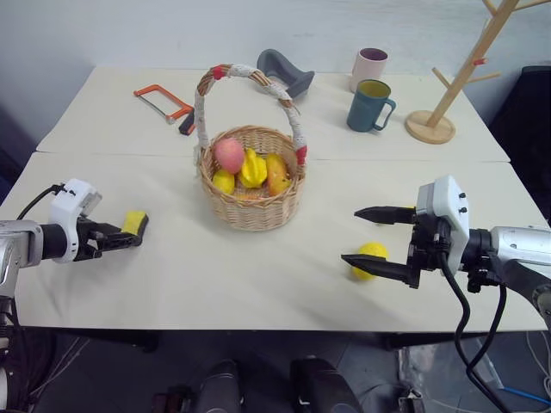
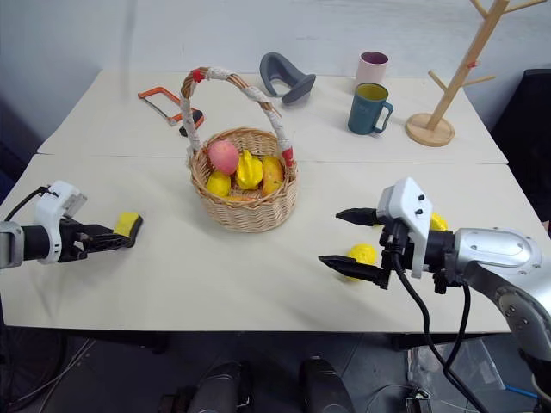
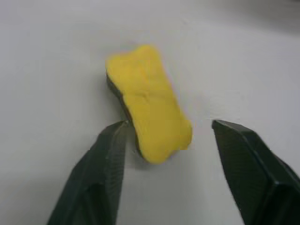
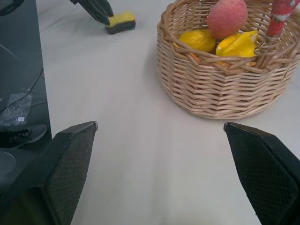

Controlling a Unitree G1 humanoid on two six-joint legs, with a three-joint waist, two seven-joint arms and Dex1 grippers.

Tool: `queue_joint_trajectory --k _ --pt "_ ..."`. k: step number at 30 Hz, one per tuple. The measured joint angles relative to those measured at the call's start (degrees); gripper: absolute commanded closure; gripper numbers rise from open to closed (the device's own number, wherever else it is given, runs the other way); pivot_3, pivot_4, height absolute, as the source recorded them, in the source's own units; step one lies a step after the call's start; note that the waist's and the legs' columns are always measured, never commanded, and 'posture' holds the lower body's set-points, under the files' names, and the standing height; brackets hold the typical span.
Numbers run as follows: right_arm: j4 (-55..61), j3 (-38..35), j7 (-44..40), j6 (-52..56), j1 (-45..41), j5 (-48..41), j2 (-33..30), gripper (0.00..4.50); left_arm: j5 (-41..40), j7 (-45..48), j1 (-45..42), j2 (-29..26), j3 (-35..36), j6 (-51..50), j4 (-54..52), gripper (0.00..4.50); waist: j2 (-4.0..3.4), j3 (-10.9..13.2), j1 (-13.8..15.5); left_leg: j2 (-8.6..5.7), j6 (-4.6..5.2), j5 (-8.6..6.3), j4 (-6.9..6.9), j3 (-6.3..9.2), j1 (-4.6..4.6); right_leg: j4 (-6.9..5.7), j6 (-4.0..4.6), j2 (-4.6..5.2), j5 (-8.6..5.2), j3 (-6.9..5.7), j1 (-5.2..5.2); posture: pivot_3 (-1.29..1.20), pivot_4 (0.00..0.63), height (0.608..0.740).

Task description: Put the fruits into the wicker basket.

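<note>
Evenly, softly lit from above; faint shadows around the basket [image 1: 251, 200]; close yellow block [image 3: 149, 103] blurred, no glare.

Two pale tables [image 1: 129, 258] stand pushed together, with a seam between them. A plain light wall [image 1: 129, 34] is behind the far edge. The floor [image 1: 103, 379] below is dark.

Wicker basket [image 2: 245, 200] of fruits mid-table — lemon [image 2: 362, 255] by one of the right gripper's [image 2: 355, 240] spread fingers.
</note>
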State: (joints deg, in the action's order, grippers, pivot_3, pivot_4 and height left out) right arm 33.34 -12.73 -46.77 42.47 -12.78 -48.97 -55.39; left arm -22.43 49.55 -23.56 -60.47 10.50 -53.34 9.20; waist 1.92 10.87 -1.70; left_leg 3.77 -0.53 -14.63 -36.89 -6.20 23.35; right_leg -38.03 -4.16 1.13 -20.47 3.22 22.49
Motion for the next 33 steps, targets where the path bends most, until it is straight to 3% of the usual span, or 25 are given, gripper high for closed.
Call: queue_joint_trajectory --k 1,8,13,17,22,33 --pt "0.01 -1.1 0.1 0.08 1.09 0.05 -0.01 0.0 -0.45 0.33 0.0 0.07 0.79 0.99 -0.49 0.25 0.0 0.0 0.0 -0.01 0.0 0.0 0.0 -0.01 0.0 0.0 0.0 0.02 0.0 -0.02 0.0 0.0 0.15 0.74" --pt "0.65 -11.88 -1.28 0.01 14.65 3.46 -1.76 0.0 -13.5 13.33 -1.98 -2.04 10.18 2.66 -11.76 0.25 0.02 0.0 0.01 -0.06 0.0 -0.03 0.02 -0.13 -0.06 0.04 -0.01 0.12 0.0 -0.13 -0.08 0.0 0.15 0.74" --pt "-1.72 -12.33 -4.44 -4.28 17.53 10.34 -3.51 0.0 -22.6 21.19 -8.88 0.28 6.3 3.29 -23.16 0.25 -0.03 -0.02 -0.03 -0.11 0.05 0.0 -0.05 -0.28 -0.21 0.02 -0.12 0.12 0.07 -0.1 -0.17 0.0 0.15 0.74" --pt "-6.04 -9.43 -4.76 -4.46 13.35 11.33 -2.88 0.0 -22.52 22.29 -12.92 7.78 -2.23 7.28 -25.68 0.25 -0.03 -0.02 -0.11 -0.05 0.03 0.02 -0.12 -0.33 -0.21 0.0 -0.16 -0.1 0.09 0.04 -0.13 0.0 0.15 0.74" --pt "-8.58 -1.31 -0.35 -3.28 8.61 13.36 2.98 0.0 -19.63 21.33 -16.73 14.59 -8.62 11.89 -24.01 0.25 -0.03 -0.02 -0.2 0.14 -0.2 0.09 -0.23 -0.42 -0.08 0.03 -0.17 -0.43 0.09 0.31 0.01 0.0 0.15 0.74" --pt "-13.97 7.78 5.6 2.82 3.43 16.66 8.97 0.0 -17.16 21.91 -19.04 16.61 -11.62 13.94 -21.84 0.25 -0.04 -0.02 -0.09 0.18 -0.33 0.15 -0.25 -0.53 -0.13 -0.02 -0.17 -0.45 0.09 0.36 0.02 0.0 0.15 0.74"
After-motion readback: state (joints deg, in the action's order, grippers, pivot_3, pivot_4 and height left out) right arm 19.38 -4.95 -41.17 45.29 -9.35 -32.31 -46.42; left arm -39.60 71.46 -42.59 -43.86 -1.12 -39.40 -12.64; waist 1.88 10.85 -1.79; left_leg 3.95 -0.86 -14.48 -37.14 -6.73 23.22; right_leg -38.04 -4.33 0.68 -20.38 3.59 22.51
